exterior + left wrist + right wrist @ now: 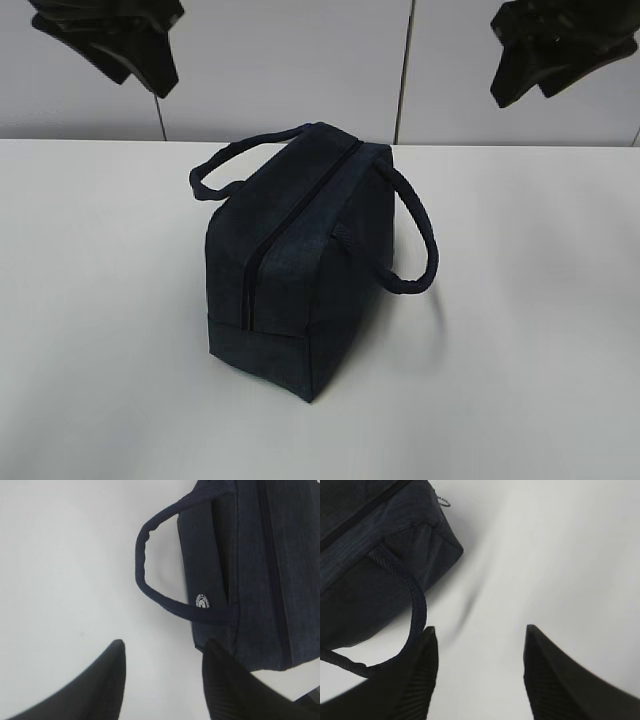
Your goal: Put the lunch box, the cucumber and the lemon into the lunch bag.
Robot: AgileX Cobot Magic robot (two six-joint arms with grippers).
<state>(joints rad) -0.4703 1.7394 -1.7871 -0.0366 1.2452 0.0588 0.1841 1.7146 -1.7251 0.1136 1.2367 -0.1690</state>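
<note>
Lunch bag [300,260]: set mid-surface [100,300], zipper closed, handles drooped to each side.
Left claw [162,680]: held apart, empty, above the bag's left.
Right claw [480,675]: held apart, empty, above the bag's right.

A plain white table [110,330] fills most of the exterior view, matte and evenly lit, with only soft shadows on it. Behind it stands a pale grey wall [290,60] of flat panels, split by two thin vertical seams [404,70]. The table's far edge meets the wall in a straight line.
</note>
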